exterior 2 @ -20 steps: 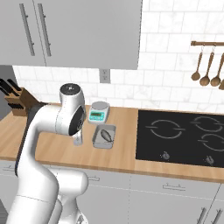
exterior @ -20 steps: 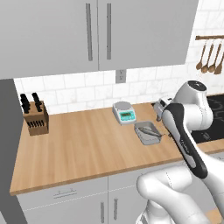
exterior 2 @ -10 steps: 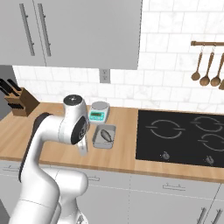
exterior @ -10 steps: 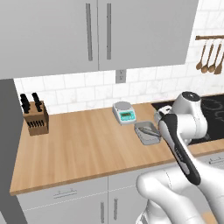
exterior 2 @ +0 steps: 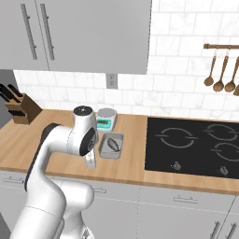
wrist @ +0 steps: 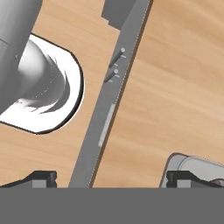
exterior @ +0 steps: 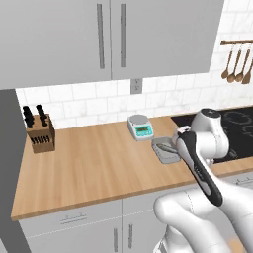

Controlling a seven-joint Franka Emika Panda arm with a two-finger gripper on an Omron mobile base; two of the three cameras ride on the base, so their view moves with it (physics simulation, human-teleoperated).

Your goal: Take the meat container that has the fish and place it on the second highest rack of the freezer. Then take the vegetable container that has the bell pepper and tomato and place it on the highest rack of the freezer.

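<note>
The meat container is a shallow grey tray with a dark fish in it. It rests on the wooden counter just in front of the kitchen scale, and it also shows in the right base view. My gripper hangs low over the counter's front edge, a little to the left of the tray. In the hand view the gripper stands open with nothing between its fingertips. One corner of the tray lies beside the right fingertip. The vegetable container and the freezer racks are out of view.
A kitchen scale stands behind the tray and a knife block sits at the counter's left end. A black cooktop lies to the right of the tray. Wooden spoons hang on the wall. A tall grey panel bounds the left side.
The arm has folded down and forward, bringing the hand lower toward the counter's front edge beside the tray. The jaws have stayed open and the tray has not moved.
</note>
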